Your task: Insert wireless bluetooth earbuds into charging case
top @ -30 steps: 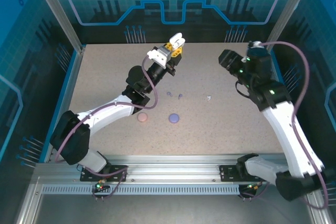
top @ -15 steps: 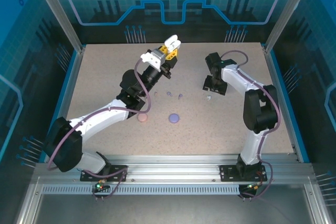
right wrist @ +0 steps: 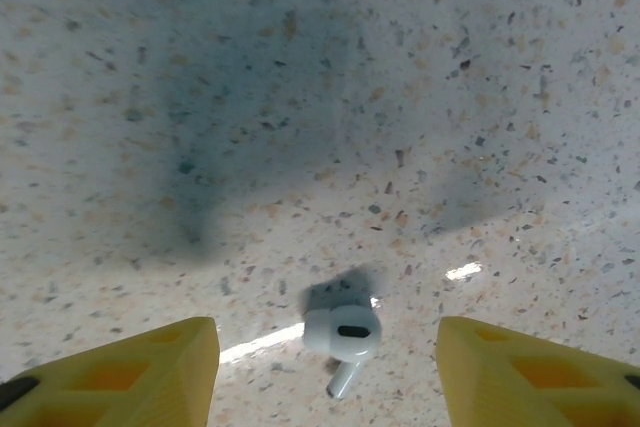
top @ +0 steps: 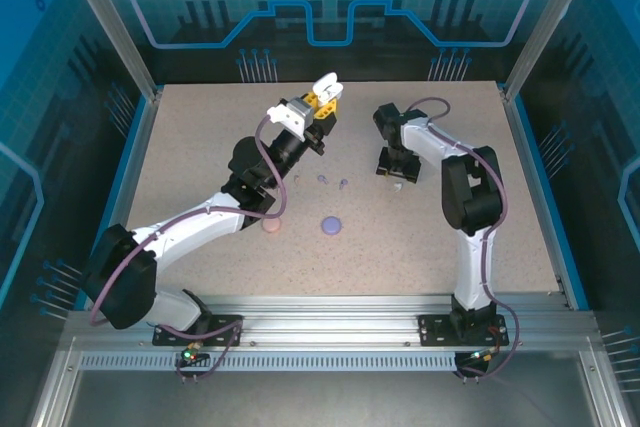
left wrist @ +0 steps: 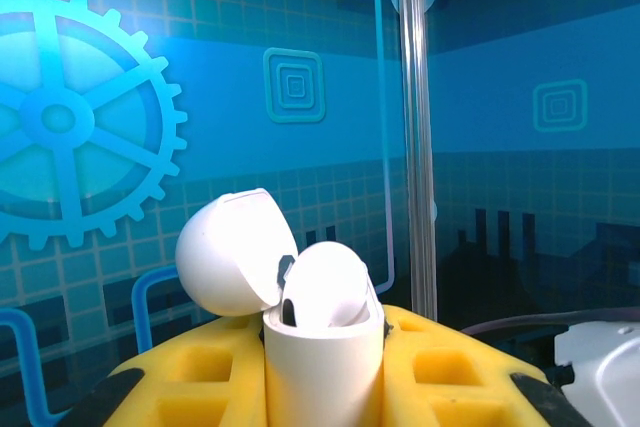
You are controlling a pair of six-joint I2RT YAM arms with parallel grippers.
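Note:
My left gripper (top: 320, 102) is raised over the back of the table, shut on a white charging case (left wrist: 322, 362). The case's lid (left wrist: 232, 252) is flipped open to the left, and one white earbud (left wrist: 325, 285) sits inside it. My right gripper (top: 397, 167) hangs low over the table, open. Its yellow fingertips (right wrist: 160, 367) stand either side of a second white earbud (right wrist: 342, 332), which lies loose on the speckled table (right wrist: 300, 97) without touching them. The same earbud (top: 398, 187) shows as a small white speck just in front of the right gripper.
Two tiny purple earbuds (top: 322, 178) (top: 343, 183) lie mid-table. Nearer the arms lie a round purple case (top: 331, 224) and a round pink case (top: 270, 226), both shut. Blue panel walls enclose the table on three sides.
The right arm swung in from the right side and came down over the white earbud, its jaws narrowing slightly. The left gripper shifted a little to the left, still holding the case.

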